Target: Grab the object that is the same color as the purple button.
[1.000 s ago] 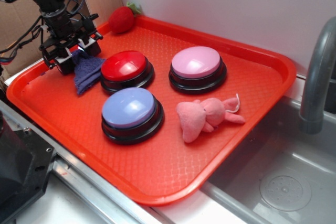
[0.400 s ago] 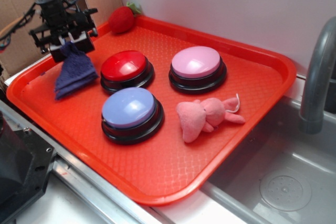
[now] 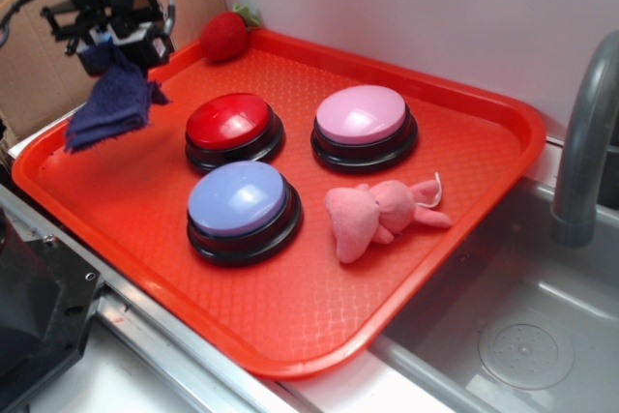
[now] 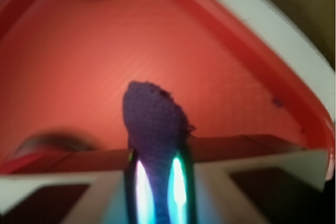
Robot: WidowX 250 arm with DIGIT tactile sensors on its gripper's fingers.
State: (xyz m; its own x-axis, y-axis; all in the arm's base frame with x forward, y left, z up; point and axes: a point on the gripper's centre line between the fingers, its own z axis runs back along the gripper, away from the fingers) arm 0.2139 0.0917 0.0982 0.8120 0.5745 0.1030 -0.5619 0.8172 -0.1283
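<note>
Dark purple knitted cloth [image 3: 108, 105] hangs pinched in the tool [image 3: 114, 47], clear above the red tray's [image 3: 319, 326] back-left corner; its colour is far darker than the purple button [image 3: 238, 198].

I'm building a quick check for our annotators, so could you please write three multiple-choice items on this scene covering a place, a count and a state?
1. Where is the strawberry toy?
A. far corner of the tray
B. in the sink
C. on the red button

2. How many buttons are on the tray?
A. two
B. three
C. four

3. What state is the dark cloth in?
A. flat on the tray
B. draped over a button
C. hanging from the end effector

Answers: 1 A, it sits by the far rim; 2 B, red, pink and lavender domes; 3 C, it dangles clear of the tray.
</note>
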